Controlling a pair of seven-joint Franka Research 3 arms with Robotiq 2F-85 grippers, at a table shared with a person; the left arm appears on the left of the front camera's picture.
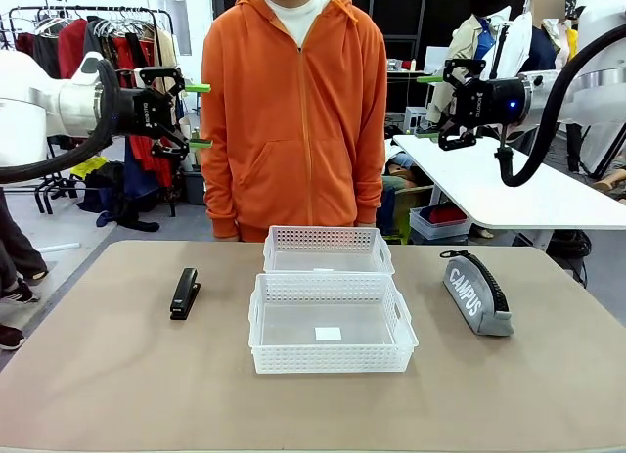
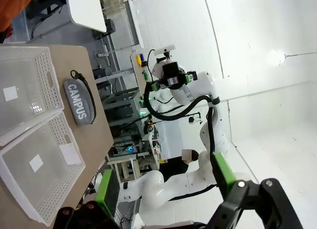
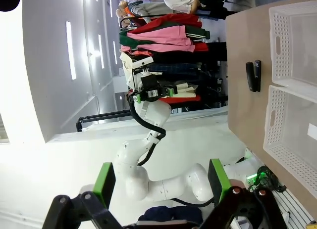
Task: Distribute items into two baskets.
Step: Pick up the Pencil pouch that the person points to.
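Near basket [image 1: 333, 359], white lattice plastic, sits mid-table with a small white sticker [image 1: 328, 333] on its floor. Far basket [image 1: 328, 249], same kind, sits just behind the near basket, rims touching or nearly so. Black stapler [image 1: 185, 293] lies flat on the table [image 1: 117, 375] left of the near basket, apart from it. Grey CAMPUS pouch [image 1: 476, 294] with black strap lies right of the near basket, also apart, on the tabletop. Left gripper [image 1: 199, 114] hangs high up, beyond and left of the near basket, green pads spread wide, holding nothing. Right gripper [image 1: 427, 106] hangs high up, beyond and right of the near basket, pads spread, holding nothing. Person [image 1: 293, 111] in an orange hoodie stands beyond the near basket, behind the far one.
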